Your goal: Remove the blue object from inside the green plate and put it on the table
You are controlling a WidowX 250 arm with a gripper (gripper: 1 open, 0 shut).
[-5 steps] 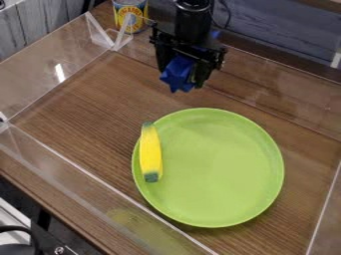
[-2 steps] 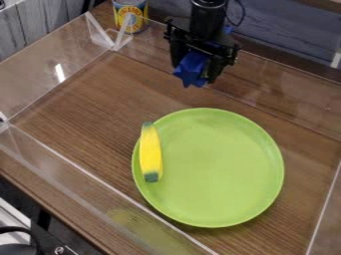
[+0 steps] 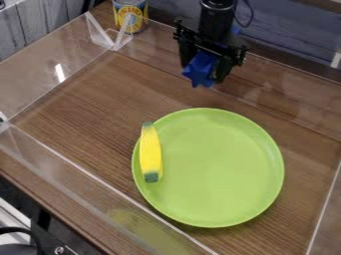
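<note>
The blue object (image 3: 201, 68) hung in the upper middle of the frame, pinched between the fingers of the black claw (image 3: 208, 66), clear of the green plate (image 3: 220, 169) and above the wood-grain bench (image 3: 94, 105). Compared with a second earlier, the claw and its load had shifted to the right and a little toward the top of the frame, away from the plate's upper rim and nearer the far acrylic wall (image 3: 286, 62). Its grip on the object looked unchanged. The plate lay as before in the lower right, and the yellow banana (image 3: 151, 152) rested on its left rim in the same spot. A yellow can (image 3: 128, 15) stood beyond the wall at the upper left, unmoved.
</note>
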